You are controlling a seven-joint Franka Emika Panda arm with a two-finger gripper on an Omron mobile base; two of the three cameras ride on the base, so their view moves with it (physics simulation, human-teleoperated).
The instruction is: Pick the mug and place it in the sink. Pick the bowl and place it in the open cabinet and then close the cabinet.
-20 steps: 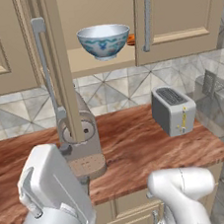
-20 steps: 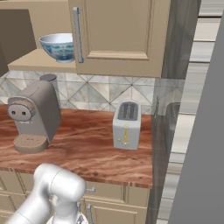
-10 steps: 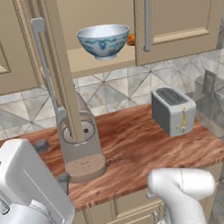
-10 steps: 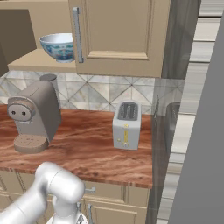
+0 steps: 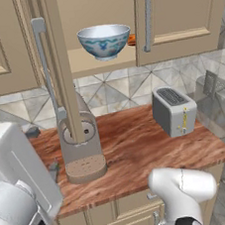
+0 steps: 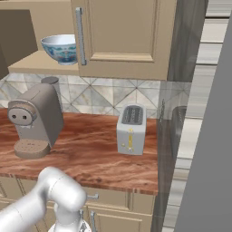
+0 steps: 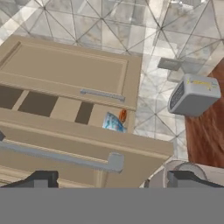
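Bowl (image 7: 114,123) mostly hidden in hand view behind open cabinet door (image 7: 78,146); just a blue-patterned sliver visible. Small orange item (image 5: 131,40) half covered by bowl and closed door's edge, too small to identify. Coffee machine (image 5: 81,148) partly screened by open door's edge. Table (image 5: 138,146) cut off at left by arm.

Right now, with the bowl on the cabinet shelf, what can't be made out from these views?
- Orange item, left base view: mostly hidden behind the bowl and the closed door; too little shows to identify it.
- Bowl, hand view: a sliver shows between the open door and the closed one.
- Coffee machine, left base view: its top hidden by the open door's edge.
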